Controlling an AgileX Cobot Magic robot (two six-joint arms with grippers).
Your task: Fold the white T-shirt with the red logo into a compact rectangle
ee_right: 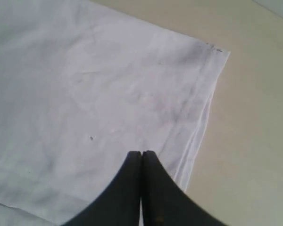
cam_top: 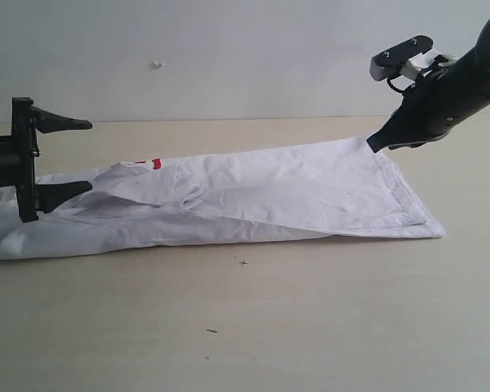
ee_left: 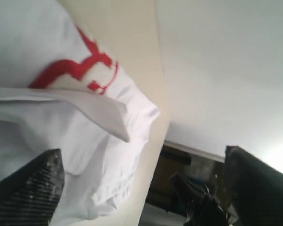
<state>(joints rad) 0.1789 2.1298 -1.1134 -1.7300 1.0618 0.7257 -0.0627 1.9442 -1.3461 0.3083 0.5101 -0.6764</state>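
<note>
The white T-shirt (cam_top: 253, 200) lies folded lengthwise into a long strip across the table. A bit of the red logo (cam_top: 155, 163) peeks out near its left end, and more of the red logo (ee_left: 80, 68) shows in the left wrist view on rumpled cloth (ee_left: 108, 155). My left gripper (cam_top: 90, 155) is open at the shirt's left end, its lower finger (cam_top: 65, 193) in the air over the cloth and its upper finger well above. My right gripper (cam_top: 374, 145) is shut and empty, a little above the shirt's far right corner. The right wrist view shows those shut jaws (ee_right: 141, 153) over the hemmed edge (ee_right: 198, 117).
The tan table (cam_top: 253, 327) runs wide in front of the shirt, with a few small dark specks (cam_top: 243, 263) on it. A pale wall (cam_top: 229, 57) rises behind the table's back edge. The table's edge (ee_left: 162, 155) and dark clutter beyond it show in the left wrist view.
</note>
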